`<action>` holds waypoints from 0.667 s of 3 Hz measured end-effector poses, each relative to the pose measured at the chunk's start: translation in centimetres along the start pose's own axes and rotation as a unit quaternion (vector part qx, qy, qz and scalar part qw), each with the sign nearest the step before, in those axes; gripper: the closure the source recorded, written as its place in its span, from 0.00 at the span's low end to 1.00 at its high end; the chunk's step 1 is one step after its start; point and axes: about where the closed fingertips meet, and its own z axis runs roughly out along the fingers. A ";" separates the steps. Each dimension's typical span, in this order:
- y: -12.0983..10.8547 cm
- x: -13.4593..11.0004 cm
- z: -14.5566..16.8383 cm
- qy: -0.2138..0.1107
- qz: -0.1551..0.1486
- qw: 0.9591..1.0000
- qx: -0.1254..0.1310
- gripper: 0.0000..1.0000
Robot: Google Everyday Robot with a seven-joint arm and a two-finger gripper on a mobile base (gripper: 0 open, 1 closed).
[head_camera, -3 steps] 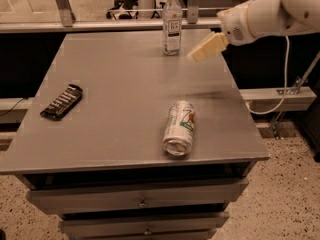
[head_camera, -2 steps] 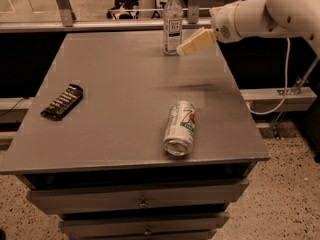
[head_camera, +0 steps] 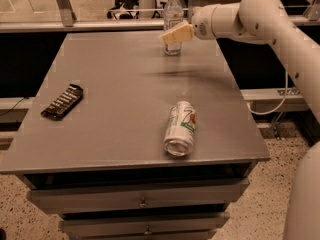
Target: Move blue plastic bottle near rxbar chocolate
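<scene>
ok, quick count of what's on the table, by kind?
Bottles: 1, blue plastic bottle, upright, far edge
Cans: 1, drink can, on its side
Bars: 1, rxbar chocolate, left side
Total: 3
Not counted: the pincer, just in front of the bottle.

At the far edge of the table (head_camera: 115, 79), the gripper (head_camera: 175, 34) covers part of the blue plastic bottle (head_camera: 173, 9); we cannot read lettering on the rxbar chocolate (head_camera: 62, 101).

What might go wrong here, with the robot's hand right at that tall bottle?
The tall clear plastic bottle with a white cap stands upright near the table's far edge; a nudge from the gripper might tip it off. The dark-wrapped flat bar lies far across, by the left edge; a poor grasp might drop the bottle underway.
</scene>
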 end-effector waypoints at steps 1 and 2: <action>-1.3 -0.4 2.4 -0.027 0.018 0.999 0.005 0.00; -2.7 0.0 4.1 -0.038 0.027 0.999 0.017 0.02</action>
